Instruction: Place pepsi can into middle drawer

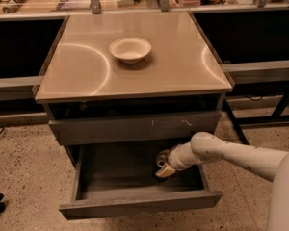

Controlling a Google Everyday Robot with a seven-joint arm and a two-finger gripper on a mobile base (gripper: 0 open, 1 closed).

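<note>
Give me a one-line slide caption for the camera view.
The gripper reaches low inside the open middle drawer, while a cream bowl sits on the cabinet top.

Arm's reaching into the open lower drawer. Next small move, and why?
Probably ease the gripper straight down a touch toward the floor of the middle drawer. It sits inside the open drawer, right of centre, behind the front panel. The pepsi can cannot be made out at its tip, so settling low first seems safest.

White arm [231, 155] stretched left, gripper [164, 168] low, tilted down
</note>
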